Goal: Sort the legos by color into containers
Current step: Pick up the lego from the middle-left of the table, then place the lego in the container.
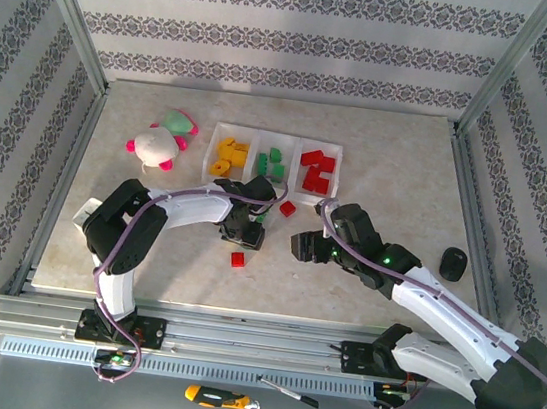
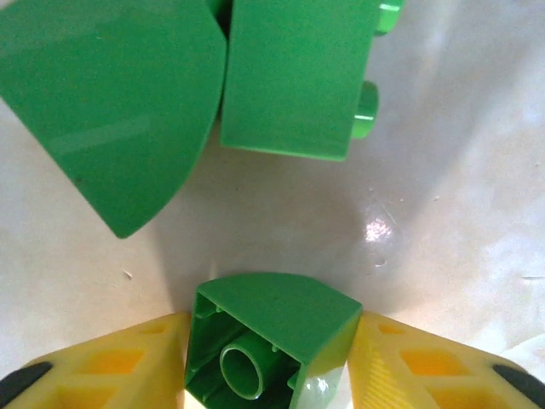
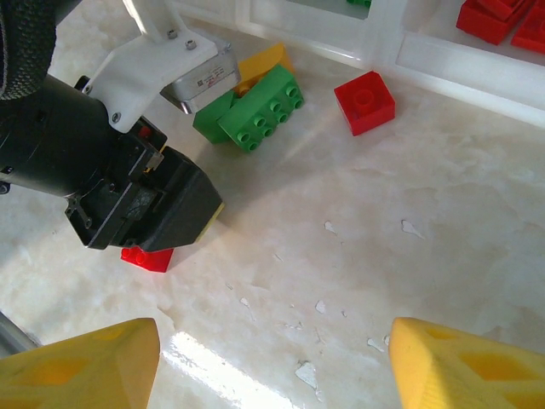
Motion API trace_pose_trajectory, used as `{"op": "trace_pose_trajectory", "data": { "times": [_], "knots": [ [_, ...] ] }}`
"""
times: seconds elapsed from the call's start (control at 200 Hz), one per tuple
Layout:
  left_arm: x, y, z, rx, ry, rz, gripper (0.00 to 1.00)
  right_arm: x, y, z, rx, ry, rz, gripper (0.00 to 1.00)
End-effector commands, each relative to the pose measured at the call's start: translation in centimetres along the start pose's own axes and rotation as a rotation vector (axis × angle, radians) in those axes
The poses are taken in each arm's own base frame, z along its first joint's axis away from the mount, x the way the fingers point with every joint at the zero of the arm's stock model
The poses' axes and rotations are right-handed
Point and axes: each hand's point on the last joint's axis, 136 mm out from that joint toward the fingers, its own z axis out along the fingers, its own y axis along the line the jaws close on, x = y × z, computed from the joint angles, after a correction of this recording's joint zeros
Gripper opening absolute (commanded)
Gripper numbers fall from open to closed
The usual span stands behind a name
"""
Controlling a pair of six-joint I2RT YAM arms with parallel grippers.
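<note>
The left jaws are closing on a green brick [image 2: 272, 328], which sits between the yellow fingers [image 2: 111, 366]. Two more green bricks [image 2: 294, 77] lie just ahead of it on the tabletop [image 2: 460, 213], near the bins [image 1: 292, 138]. The right jaws stand wide apart above the bare tabletop and hold nothing. A red brick [image 3: 364, 101] lies beside the bins.

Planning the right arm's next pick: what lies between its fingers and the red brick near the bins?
Bare tabletop, seen in the right wrist view, from the open fingers to the red brick.
</note>
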Motion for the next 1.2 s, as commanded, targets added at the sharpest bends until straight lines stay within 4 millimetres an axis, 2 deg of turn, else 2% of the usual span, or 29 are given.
{"op": "trace_pose_trajectory", "data": {
  "times": [0.0, 0.205, 0.34, 0.53, 0.665, 0.849, 0.954, 1.054, 1.194],
  "knots": [
    [0.5, 0.3, -0.3, -0.033, 0.008, 0.010, 0.44, -1.6, 1.1, -0.7, -0.040, -0.046, -0.014, 0.72],
    [-1.0, 0.0, -3.4, -0.030, -0.065, 0.020, 0.43, -1.9, 1.7, -1.1, -0.067, -0.055, -0.022, 0.72],
    [-2.9, -0.2, -6.0, -0.031, -0.144, 0.036, 0.42, -2.8, 2.2, -1.7, -0.089, -0.095, -0.017, 0.73],
    [-7.2, -0.9, -9.3, -0.022, -0.266, 0.056, 0.41, -4.7, 2.5, -3.1, -0.091, -0.176, -0.035, 0.74],
    [-11.5, -1.3, -10.8, -0.031, -0.336, 0.063, 0.42, -6.2, 2.6, -3.9, -0.082, -0.219, -0.059, 0.75],
    [-17.2, -1.1, -11.2, -0.042, -0.400, 0.046, 0.41, -8.3, 2.5, -4.3, -0.057, -0.285, -0.079, 0.76],
    [-19.9, -0.9, -10.4, -0.055, -0.401, 0.052, 0.42, -9.1, 2.1, -4.3, -0.036, -0.304, -0.094, 0.79],
    [-21.7, -0.4, -9.4, -0.073, -0.386, 0.054, 0.42, -9.8, 1.8, -4.6, -0.023, -0.320, -0.099, 0.79],
    [-23.1, 0.1, -8.1, -0.079, -0.367, 0.047, 0.42, -10.2, 1.6, -4.8, -0.020, -0.331, -0.101, 0.80]
  ]
}}
